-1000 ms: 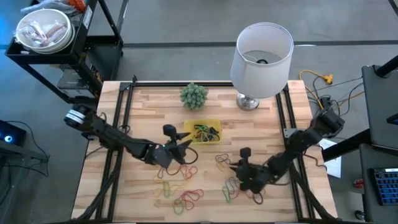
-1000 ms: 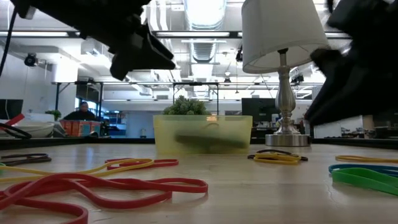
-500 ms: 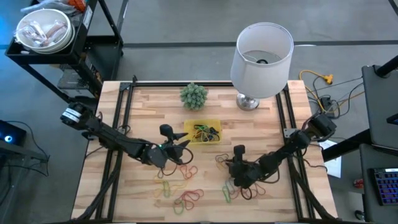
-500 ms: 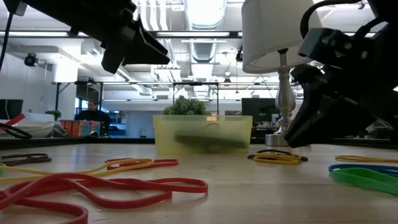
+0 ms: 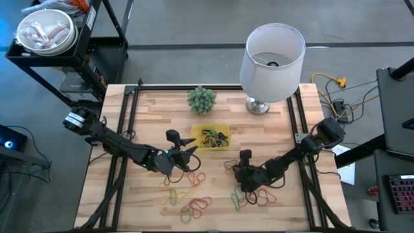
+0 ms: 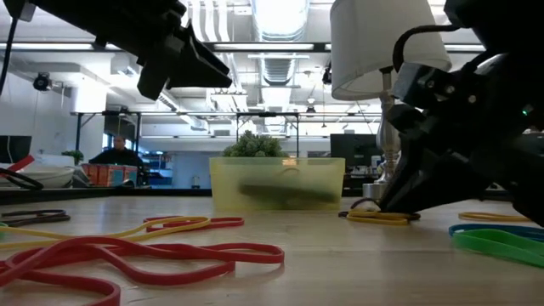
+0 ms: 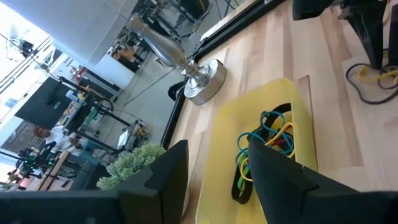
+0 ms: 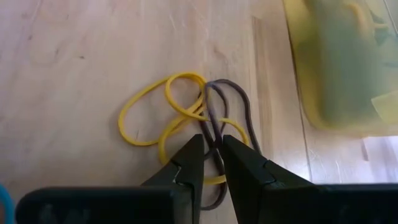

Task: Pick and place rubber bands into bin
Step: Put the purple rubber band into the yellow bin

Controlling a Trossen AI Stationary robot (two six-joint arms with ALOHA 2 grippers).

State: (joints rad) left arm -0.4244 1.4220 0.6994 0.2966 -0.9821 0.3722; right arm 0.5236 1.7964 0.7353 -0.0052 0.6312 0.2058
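The yellow bin (image 5: 212,137) (image 6: 277,183) (image 7: 261,149) rests on the table's middle with several coloured rubber bands (image 7: 267,140) inside. More bands lie loose on the wood: red (image 6: 144,255), green (image 6: 497,242), and a yellow one (image 8: 155,118) tangled with a brown one (image 8: 233,99). My right gripper (image 5: 238,169) (image 8: 212,149) is low over that pair, its fingers narrowly open astride the brown band's strands. My left gripper (image 5: 187,153) (image 7: 214,180) hangs open and empty above the table, just left of the bin. My right gripper comes slanting down from the table's right. Its fingertips (image 8: 194,149) stand on either side of the brown band's strands (image 8: 213,132), where they cross the yellow band. Both bands lie flat on the wood. I cannot tell whether the fingers touch them.
A white-shaded lamp (image 5: 272,58) and a small green plant (image 5: 201,99) stand behind the bin. Loose bands (image 5: 194,206) spread along the near side. A white bowl (image 5: 45,32) sits on a cart off the table's far left. Cables (image 5: 333,90) lie at the right.
My right gripper has gone toward the table's left and down, onto the yellow and brown bands; its narrow finger gap looks unchanged. The bands have not moved.
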